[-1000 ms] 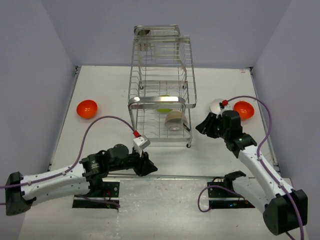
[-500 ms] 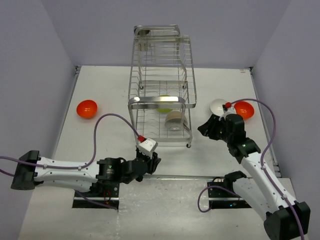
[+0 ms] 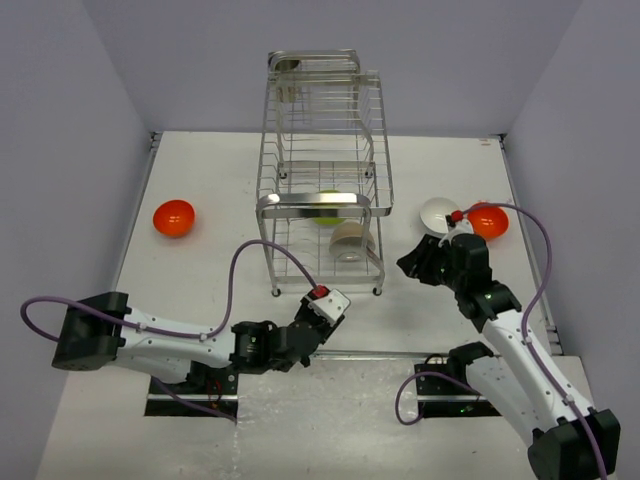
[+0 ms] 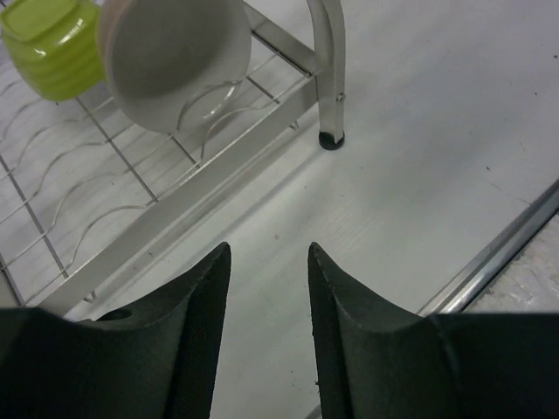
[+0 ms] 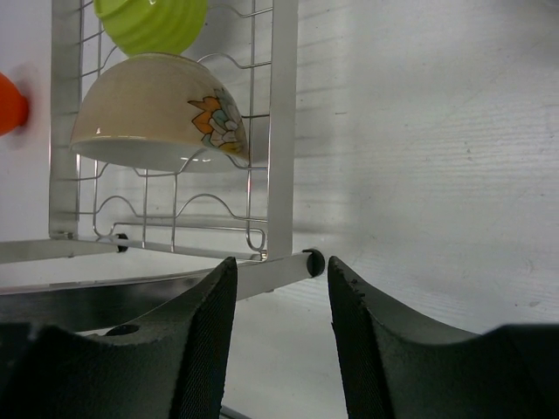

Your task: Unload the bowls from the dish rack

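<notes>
Pointing at dish rack (image 4: 330, 61), left end effector (image 4: 268, 253) hovers.

A white table (image 3: 220, 180) stands between lavender walls (image 3: 60, 150), metal rail (image 3: 390, 354) at front.

No text, label, brand, number or sign can be read in any view. The only marking is a painted leaf-like motif in orange, teal and yellow on the side of the beige bowl (image 5: 148, 105); it carries no letters.
</notes>
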